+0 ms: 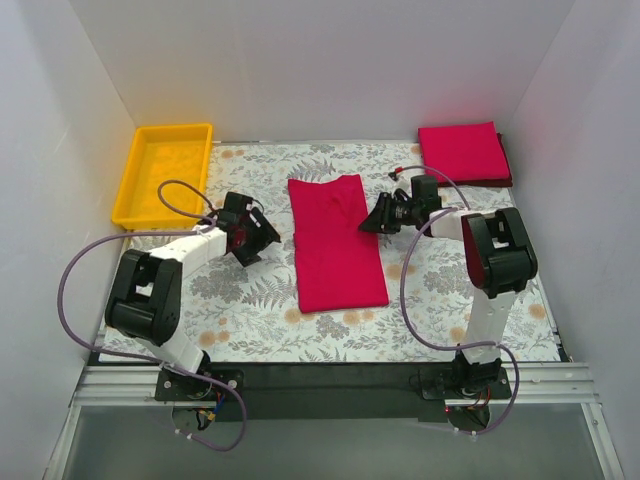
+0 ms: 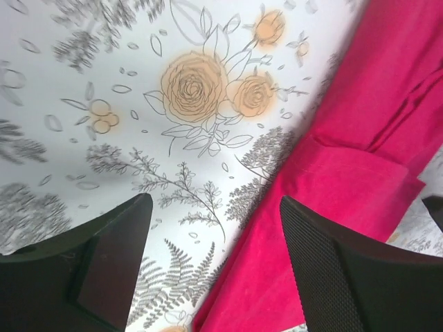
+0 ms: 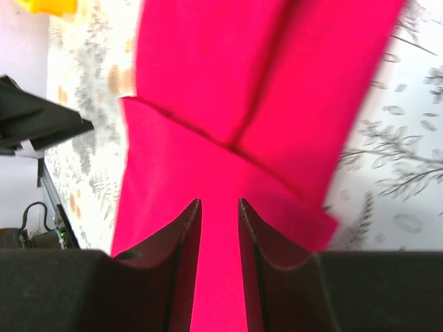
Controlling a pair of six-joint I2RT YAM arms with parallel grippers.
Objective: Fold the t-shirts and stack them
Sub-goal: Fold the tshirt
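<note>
My left gripper (image 2: 214,207) stands wide open, only tablecloth (image 2: 104,83) between its fingers; the t-shirt (image 2: 360,173), folded to a long strip, lies just right of them. My right gripper (image 3: 219,204) is nearly closed over the strip's other edge; whether it pinches cloth I cannot tell. Next, I judge, the crosswise fold: both need a hem grip. Beyond the right fingers lies the folded stack (image 1: 462,152).

Table (image 1: 250,305) surfaced in floral print. Lying directly on it: yellow tray (image 1: 163,172) at upper left, long folded t-shirt (image 1: 336,250) at centre, stack of folded t-shirts (image 1: 462,152) at upper right.
</note>
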